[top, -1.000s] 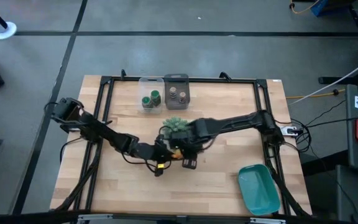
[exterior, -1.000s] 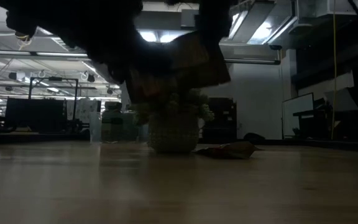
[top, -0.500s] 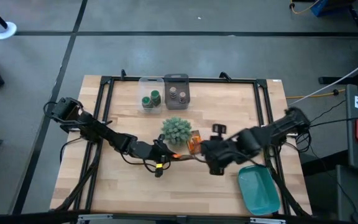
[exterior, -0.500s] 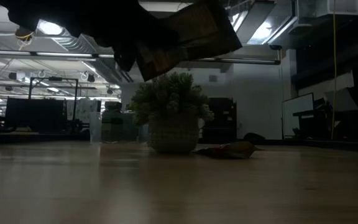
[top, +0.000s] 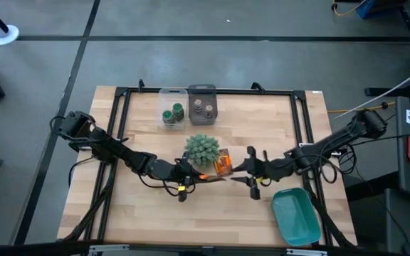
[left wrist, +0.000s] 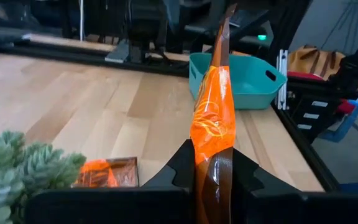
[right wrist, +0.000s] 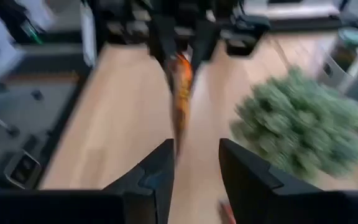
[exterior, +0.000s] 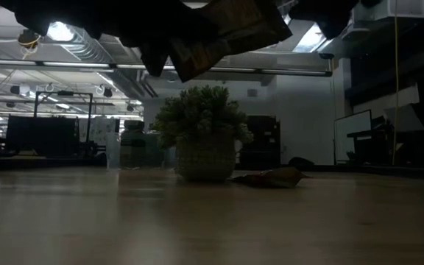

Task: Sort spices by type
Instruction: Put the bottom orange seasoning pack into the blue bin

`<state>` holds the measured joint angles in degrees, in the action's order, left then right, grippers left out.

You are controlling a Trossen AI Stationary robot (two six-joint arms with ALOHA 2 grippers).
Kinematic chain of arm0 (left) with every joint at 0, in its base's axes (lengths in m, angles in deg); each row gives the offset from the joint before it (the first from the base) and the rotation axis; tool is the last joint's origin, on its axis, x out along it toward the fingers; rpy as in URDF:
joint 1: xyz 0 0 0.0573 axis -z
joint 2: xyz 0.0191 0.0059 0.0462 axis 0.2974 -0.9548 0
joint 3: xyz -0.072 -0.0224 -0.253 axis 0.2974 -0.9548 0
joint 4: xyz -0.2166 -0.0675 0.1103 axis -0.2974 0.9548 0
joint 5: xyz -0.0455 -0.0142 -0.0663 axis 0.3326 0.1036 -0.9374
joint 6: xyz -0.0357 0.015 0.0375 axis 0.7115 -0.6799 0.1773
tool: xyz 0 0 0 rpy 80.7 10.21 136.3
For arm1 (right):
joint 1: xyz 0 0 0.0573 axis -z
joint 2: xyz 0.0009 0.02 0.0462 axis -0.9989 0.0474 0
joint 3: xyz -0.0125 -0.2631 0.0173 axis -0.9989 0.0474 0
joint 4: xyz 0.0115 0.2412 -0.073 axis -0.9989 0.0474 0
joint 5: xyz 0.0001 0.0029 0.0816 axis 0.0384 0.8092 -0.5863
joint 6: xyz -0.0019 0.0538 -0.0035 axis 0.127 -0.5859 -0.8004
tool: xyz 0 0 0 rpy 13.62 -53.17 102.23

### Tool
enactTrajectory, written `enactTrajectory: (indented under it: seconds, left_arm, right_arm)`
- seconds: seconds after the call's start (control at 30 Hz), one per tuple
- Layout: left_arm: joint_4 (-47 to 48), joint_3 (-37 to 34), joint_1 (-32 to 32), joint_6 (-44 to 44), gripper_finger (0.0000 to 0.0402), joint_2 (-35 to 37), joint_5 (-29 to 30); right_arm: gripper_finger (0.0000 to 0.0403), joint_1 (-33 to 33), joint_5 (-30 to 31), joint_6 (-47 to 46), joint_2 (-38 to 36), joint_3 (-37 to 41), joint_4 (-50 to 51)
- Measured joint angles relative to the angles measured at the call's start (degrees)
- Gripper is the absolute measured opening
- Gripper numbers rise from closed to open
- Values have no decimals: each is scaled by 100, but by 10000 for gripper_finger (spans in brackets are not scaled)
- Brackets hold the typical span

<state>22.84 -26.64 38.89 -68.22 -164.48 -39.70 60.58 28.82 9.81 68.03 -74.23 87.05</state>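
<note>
From above, two green spice jars [top: 172, 114] sit in the clear tray [top: 164, 94] and two grey-brown jars [top: 203, 108] in the grey tray [top: 203, 89] beside it at the bench's [top: 148, 213] far edge. The left end effector [top: 191, 176] pinches an orange packet [top: 212, 177]; the right end effector [top: 252, 173] hovers nearby.

In the left wrist view, the fingers [left wrist: 182, 171] clamp the packet [left wrist: 213, 124] upright.

In the right wrist view, the fingers [right wrist: 160, 177] stand narrowly apart, empty.
</note>
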Motion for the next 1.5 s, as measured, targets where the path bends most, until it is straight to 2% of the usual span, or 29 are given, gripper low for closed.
enactTrajectory:
  seconds: [0.13,0.43,0.57,0.8,1.03,1.3,1.4,1.5]
  left_arm:
    - [-10,0,0,-4,35,0,0]
    - [-124,0,0,-35,28,0,4]
    - [-133,0,0,-35,38,-2,7]
    - [-161,1,0,-150,28,-2,7]
    - [-189,0,-33,-133,42,-2,11]
    - [-237,0,-33,-199,28,-2,11]
    - [-247,0,-33,-172,42,-2,19]
    - [-233,0,-33,-237,59,-2,15]
  right_arm:
    - [127,7,-98,100,-1,534,-1014]
    - [127,11,54,152,405,552,-1610]
    - [127,11,8,159,536,550,-1905]
    - [127,11,216,161,646,545,-2114]
    - [127,11,211,161,720,545,-2229]
    - [126,244,8,130,812,547,-2275]
    - [112,366,-10,122,809,547,-2295]
    - [66,402,-226,119,809,547,-2362]
